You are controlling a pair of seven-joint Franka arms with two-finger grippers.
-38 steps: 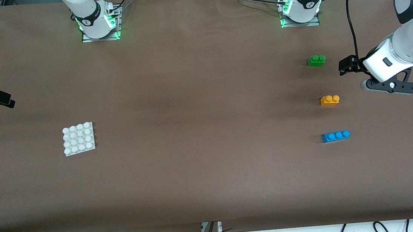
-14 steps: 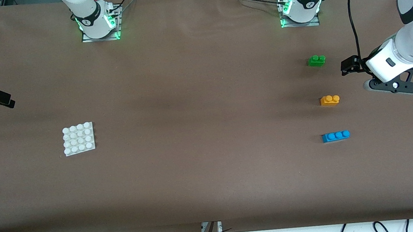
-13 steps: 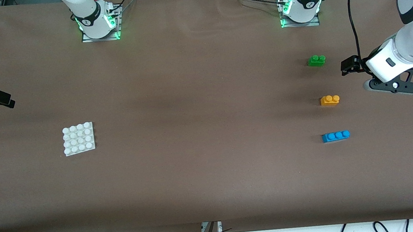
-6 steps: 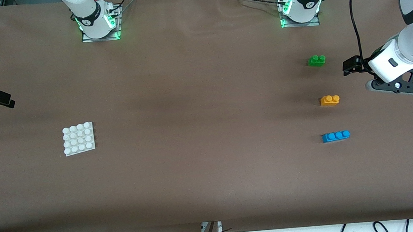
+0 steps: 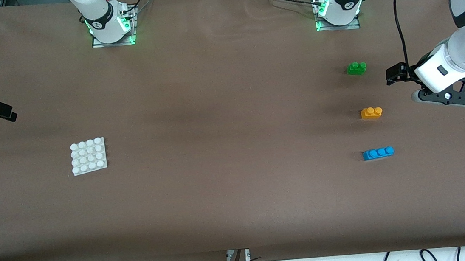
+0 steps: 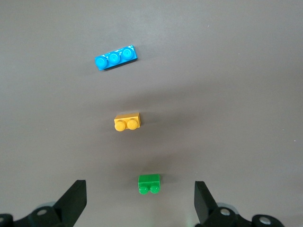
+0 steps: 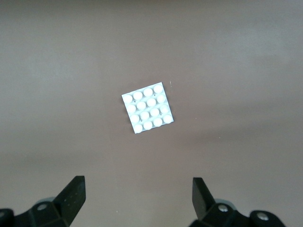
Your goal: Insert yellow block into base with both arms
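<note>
Left pincer [image 6: 137,198] spread wide, empty, hovering over the surface [image 5: 231,118] at the left arm's end. Right pincer [image 7: 137,198] likewise spread, empty, waiting over its own end above the base [image 5: 88,156]. Yellow block [image 5: 371,112] lying between green brick [image 5: 356,68] and blue brick [image 5: 378,153], apart from both. Best centred over the yellow block, fingers straddling its sides, then lowered straight, clear of both neighbours.
</note>
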